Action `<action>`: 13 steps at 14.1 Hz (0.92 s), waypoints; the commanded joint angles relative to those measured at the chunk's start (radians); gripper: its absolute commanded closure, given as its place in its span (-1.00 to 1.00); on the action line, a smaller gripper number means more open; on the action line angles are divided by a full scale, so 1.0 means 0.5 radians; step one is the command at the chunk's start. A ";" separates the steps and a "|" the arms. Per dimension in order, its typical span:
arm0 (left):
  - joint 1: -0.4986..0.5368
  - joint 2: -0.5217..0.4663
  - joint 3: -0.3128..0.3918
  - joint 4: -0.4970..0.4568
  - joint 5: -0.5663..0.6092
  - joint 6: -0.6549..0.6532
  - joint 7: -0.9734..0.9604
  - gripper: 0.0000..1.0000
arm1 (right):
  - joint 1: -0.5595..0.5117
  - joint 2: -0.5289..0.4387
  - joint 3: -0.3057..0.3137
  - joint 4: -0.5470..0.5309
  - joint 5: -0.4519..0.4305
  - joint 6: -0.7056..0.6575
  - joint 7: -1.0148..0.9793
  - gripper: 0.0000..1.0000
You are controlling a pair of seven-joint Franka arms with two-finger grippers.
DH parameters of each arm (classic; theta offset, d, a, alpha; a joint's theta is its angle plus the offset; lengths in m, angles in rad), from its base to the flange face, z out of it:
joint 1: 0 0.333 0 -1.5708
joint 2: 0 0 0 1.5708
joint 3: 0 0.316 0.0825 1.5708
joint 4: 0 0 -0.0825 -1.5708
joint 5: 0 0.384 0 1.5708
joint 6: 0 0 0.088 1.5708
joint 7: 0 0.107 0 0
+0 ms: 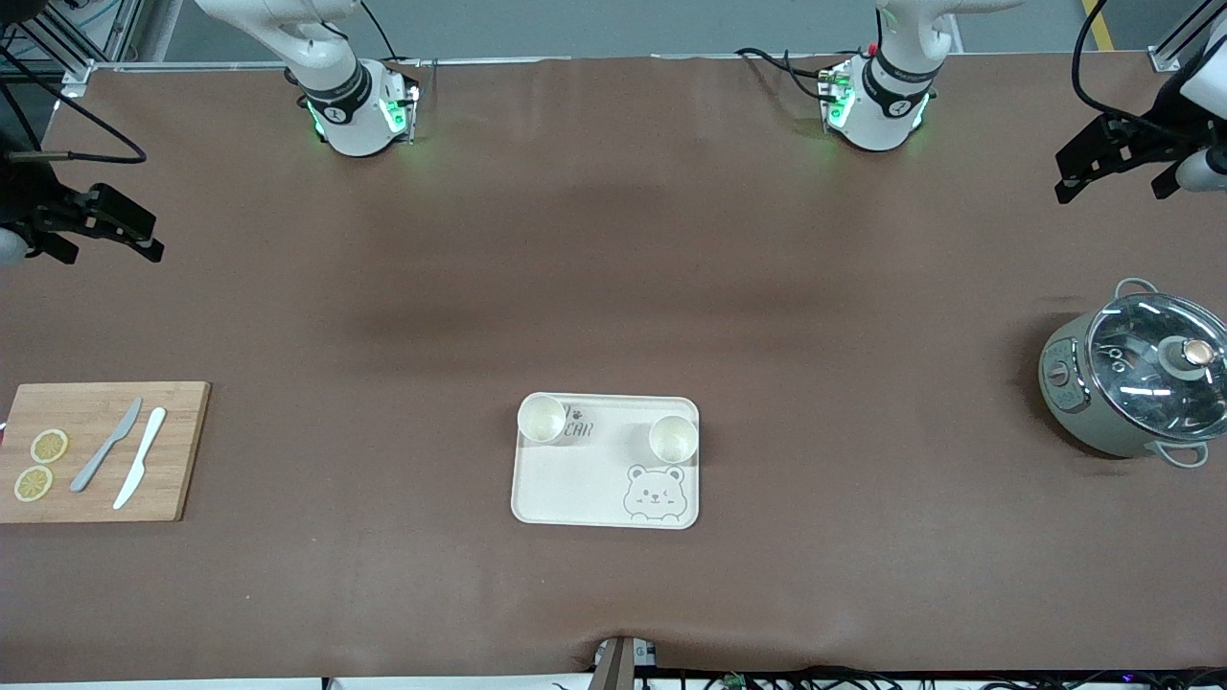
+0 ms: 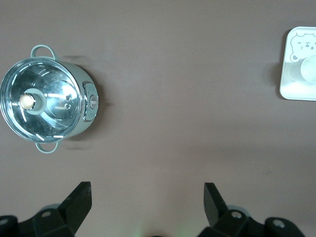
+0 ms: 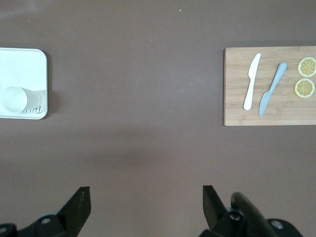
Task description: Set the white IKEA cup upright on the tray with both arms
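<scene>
Two white cups are standing upright, mouths up, on the cream bear tray point(image 1: 575, 479), which is lying near the middle of the table toward the front-camera edge. One cup point(image 1: 542, 419) is sitting in the tray's corner farthest from the front camera on the right arm's side, partly covering the printed lettering; the other cup point(image 1: 673, 438) is sitting against the tray's edge on the left arm's side, just above the bear-face drawing. Both are looking empty, and the rest of the tray is carrying nothing. Judging from this, the placing looks done, with each cup set down on the side of the arm that could reach it.

Both arms are waiting, pulled well back to their own ends of the table, likely to leave the tray unobstructed. The left gripper point(image 1: 1117, 158) is hanging over bare table near the left arm's end, fingers spread apart and gripping nothing; its wrist view is looking down on the pot. The right gripper point(image 1: 101, 225) is hanging over the right arm's end, fingers likewise apart and empty.

A grey-green electric pot point(image 1: 1136, 383) with a glass lid is sitting at the left arm's end; nothing is showing inside it. At the right arm's end a wooden cutting board point(image 1: 177, 450) is carrying two lemon slices point(image 1: 40, 465), a grey knife point(image 1: 105, 446) and a white knife point(image 1: 140, 471), lying side by side
</scene>
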 commanded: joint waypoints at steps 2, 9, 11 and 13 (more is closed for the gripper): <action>0.000 -0.041 0.011 -0.024 -0.047 -0.012 -0.005 -1.00 | -0.003 0.006 -0.003 0.046 -0.033 -0.002 -0.006 -1.00; 0.000 0.060 0.011 -0.014 -0.041 0.037 -0.008 -1.00 | -0.019 0.058 -0.003 0.083 -0.033 0.013 -0.018 -1.00; 0.006 0.045 0.014 -0.011 -0.041 0.028 0.001 -1.00 | -0.015 0.058 -0.003 0.083 -0.033 0.019 -0.018 -1.00; 0.012 0.039 0.014 -0.005 -0.041 0.019 -0.002 -1.00 | -0.006 0.058 -0.003 0.083 -0.033 0.019 -0.009 -1.00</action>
